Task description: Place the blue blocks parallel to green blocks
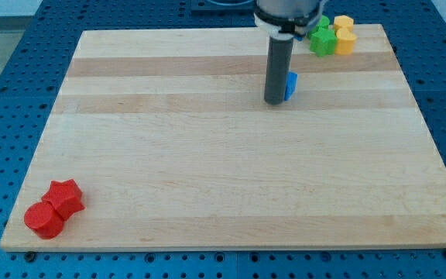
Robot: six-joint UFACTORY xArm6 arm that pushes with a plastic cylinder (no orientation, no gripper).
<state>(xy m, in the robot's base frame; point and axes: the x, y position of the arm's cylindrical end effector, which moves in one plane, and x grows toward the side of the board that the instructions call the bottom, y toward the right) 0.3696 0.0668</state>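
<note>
My tip (275,101) rests on the board in the upper middle-right. A blue block (291,85) sits right behind it on the view's right side, mostly hidden by the rod, touching or nearly touching it; its shape cannot be made out. A green star-shaped block (322,40) lies near the top right corner, with a second green block (323,23) just above it, partly hidden behind the arm. A second blue block shows partly behind the arm, next to the green blocks.
Two yellow blocks (344,36) sit against the green ones at the view's top right. A red star block (65,197) and a red cylinder (43,219) lie at the bottom left corner. The wooden board (207,155) rests on a blue perforated table.
</note>
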